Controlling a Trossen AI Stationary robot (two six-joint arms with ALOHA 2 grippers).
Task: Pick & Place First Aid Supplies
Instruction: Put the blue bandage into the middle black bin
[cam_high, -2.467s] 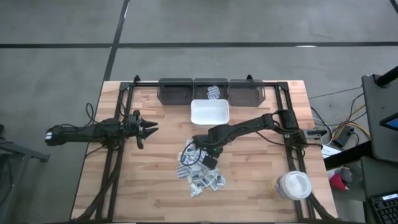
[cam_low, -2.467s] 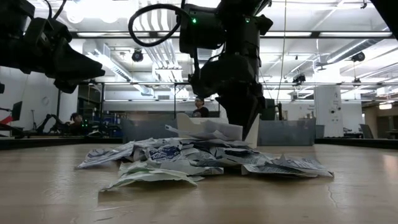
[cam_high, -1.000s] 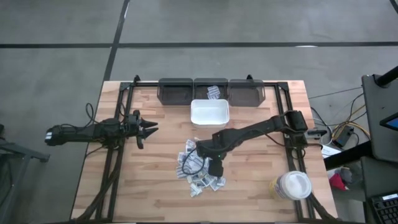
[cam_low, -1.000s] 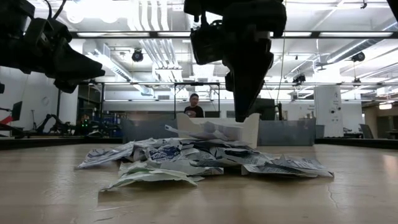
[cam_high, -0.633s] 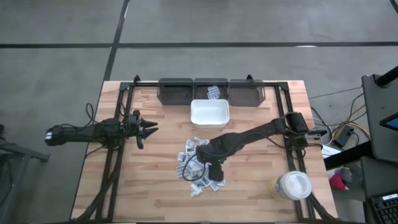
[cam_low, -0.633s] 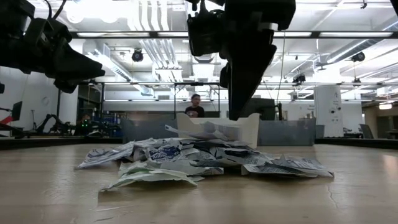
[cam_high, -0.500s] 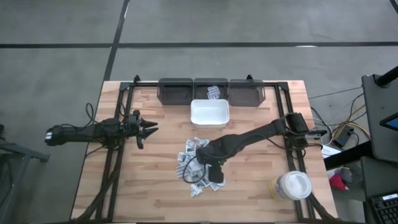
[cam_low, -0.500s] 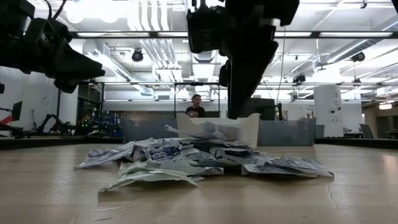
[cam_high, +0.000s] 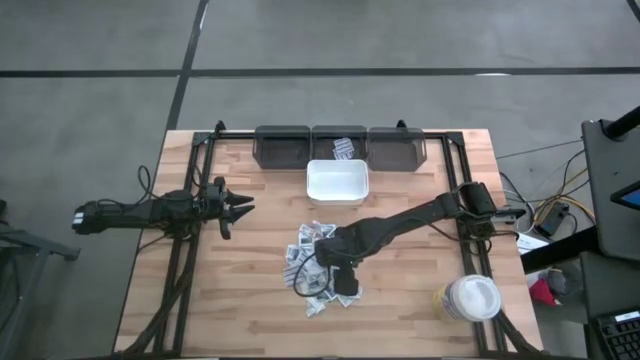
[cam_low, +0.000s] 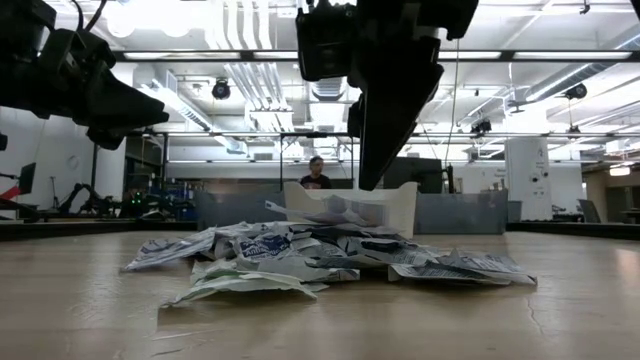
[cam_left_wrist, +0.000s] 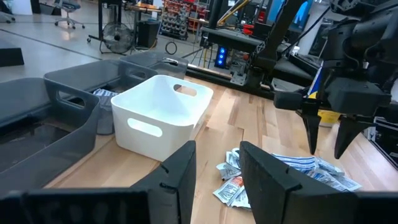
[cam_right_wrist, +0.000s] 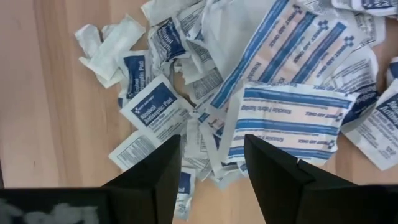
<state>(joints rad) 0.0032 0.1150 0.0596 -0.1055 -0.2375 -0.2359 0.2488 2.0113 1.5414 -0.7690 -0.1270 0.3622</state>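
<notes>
White sachets (cam_high: 322, 272) mostly lie heaped at the counter's centre, few binned at twelve o'clock; our right tool (cam_right_wrist: 208, 163) hovers open, empty.

Loose heap of white, blue-printed sachets (cam_high: 318, 268) mid-table, seemingly overlapping

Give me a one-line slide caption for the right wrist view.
Open right gripper poised above the heap of first aid sachets on the wooden table.

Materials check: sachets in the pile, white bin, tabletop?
Sachets: looks like thin paper or foil-lined paper, matte, printed; they crease and crumple.
White bin: likely moulded plastic, smooth, slightly glossy, with cut-out handles.
Tabletop: wood, butcher-block style, with visible plank seams and grain.
</notes>
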